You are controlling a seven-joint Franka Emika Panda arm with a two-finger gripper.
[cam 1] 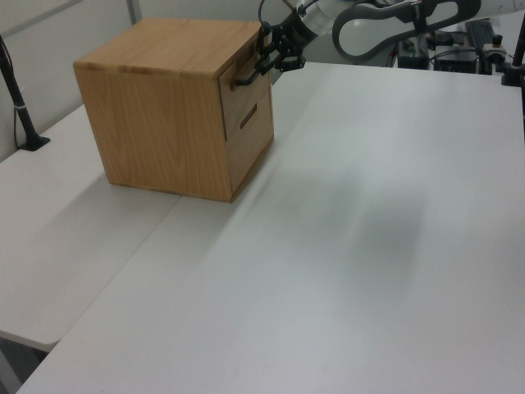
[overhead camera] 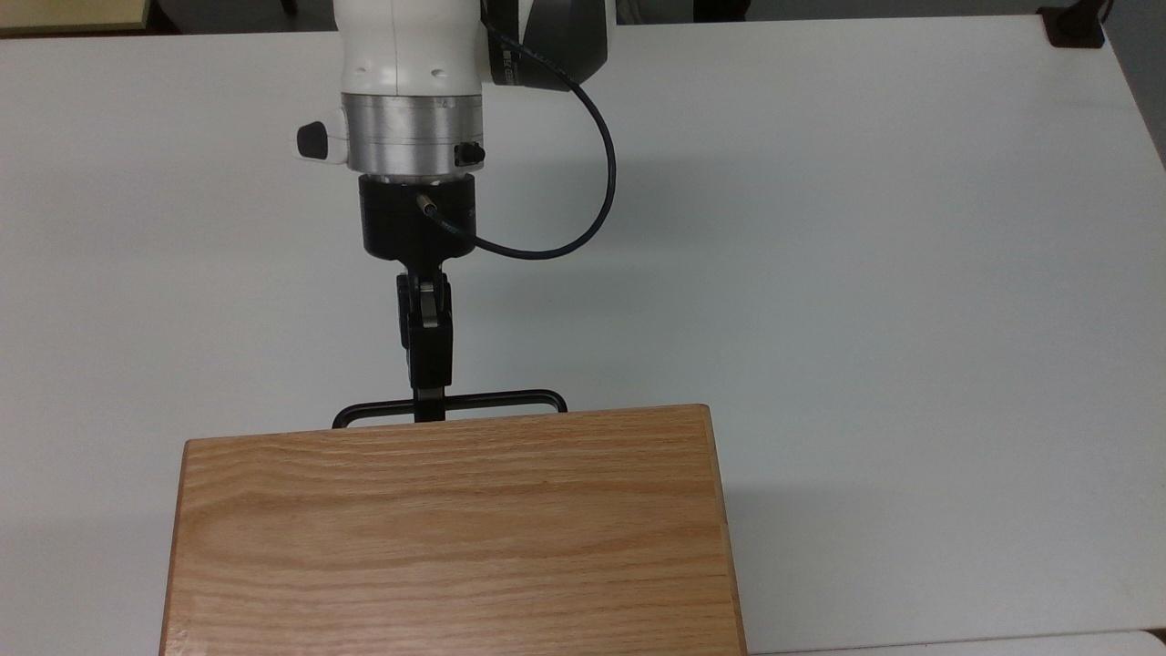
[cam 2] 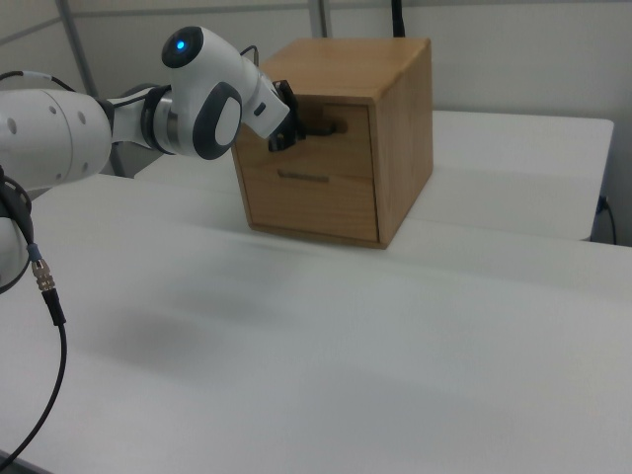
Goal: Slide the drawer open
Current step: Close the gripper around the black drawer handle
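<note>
The drawer (cam 2: 346, 143) is the upper one in the oak cabinet (overhead camera: 455, 528), and its front sits flush with the cabinet face. Its thin black bar handle (overhead camera: 501, 398) sticks out past the cabinet's upper edge in the top view. My gripper (overhead camera: 428, 407) reaches that handle a little left of its middle in the top view, seen edge-on. In the left view the gripper (cam 1: 269, 61) is at the handle (cam 1: 248, 74) near the cabinet's top front corner. In the right view the gripper (cam 2: 296, 128) is against the drawer front, with the arm coming from the right view's left.
A second drawer (cam 2: 316, 202) with a cut-out slot lies below the first. The cabinet stands on a white table (overhead camera: 865, 273). A black cable (overhead camera: 597, 191) loops off the wrist. A black post (cam 1: 18, 90) stands at the left view's left, and a black clamp (overhead camera: 1073, 27) at the table's far corner.
</note>
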